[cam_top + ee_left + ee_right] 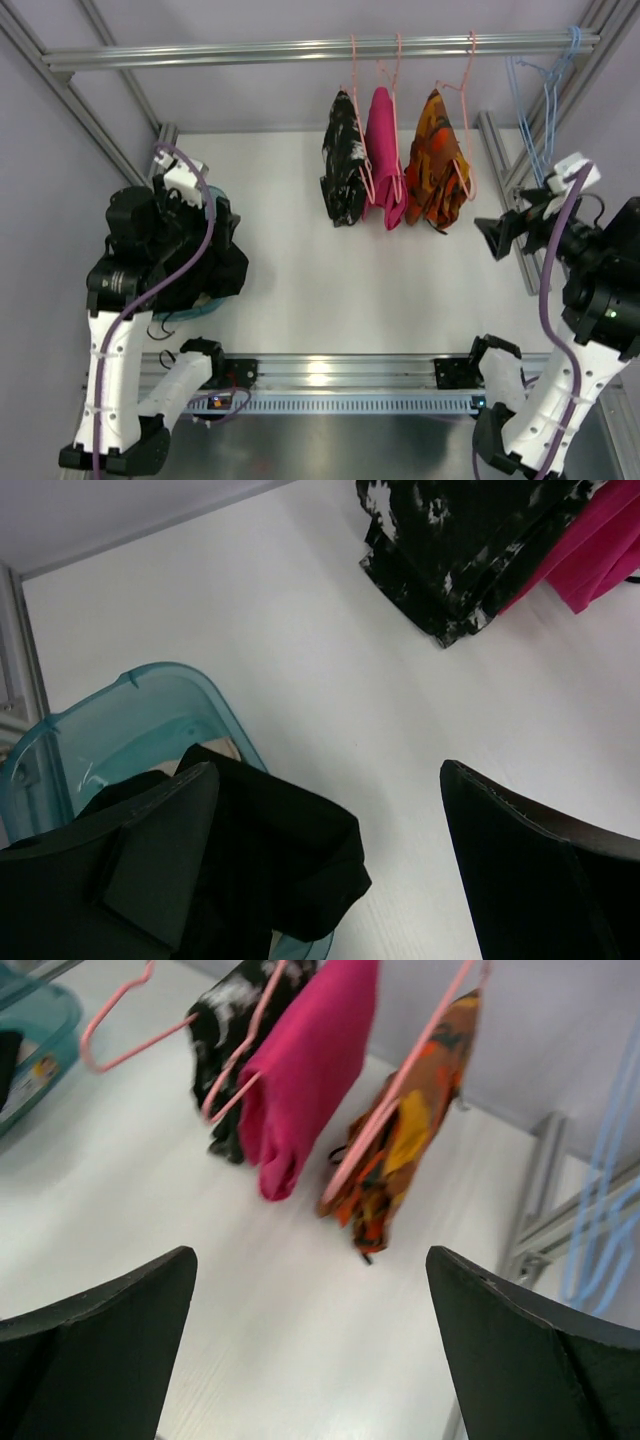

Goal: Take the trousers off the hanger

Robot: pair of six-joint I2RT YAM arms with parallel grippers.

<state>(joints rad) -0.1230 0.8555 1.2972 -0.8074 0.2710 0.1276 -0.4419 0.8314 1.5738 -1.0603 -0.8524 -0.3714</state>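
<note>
Where the two arms are bolted at the near edge of the white table [320,270], the left arm bends over a clear teal bin [150,680] on the table's left side. The left gripper [325,780] hangs just above that bin, its two dark fingers spread wide with nothing pinched between them. The trousers [290,850], plain black soft cloth, lie heaped in the bin. One fold spills over the bin's rim toward the table, and the cloth sits under the left finger in the wrist view. Whether that finger touches the cloth cannot be told.

On the right side, the right gripper [310,1255] is raised above bare table and points toward the middle. Its fingers are also spread wide apart, holding nothing.

Farther back, a silver rail [250,50] crosses the frame from left to right. Three garments hang from it on pink wire hangers [398,1080], close together. From left to right they are a black one with white speckles [343,165], a bright magenta one [385,160] and an orange patterned one [435,160].

At the rail's far right end, beyond the right gripper, hangs the hanger [547,100], thin light-blue wire. It is well apart from the trousers in the bin.
</note>
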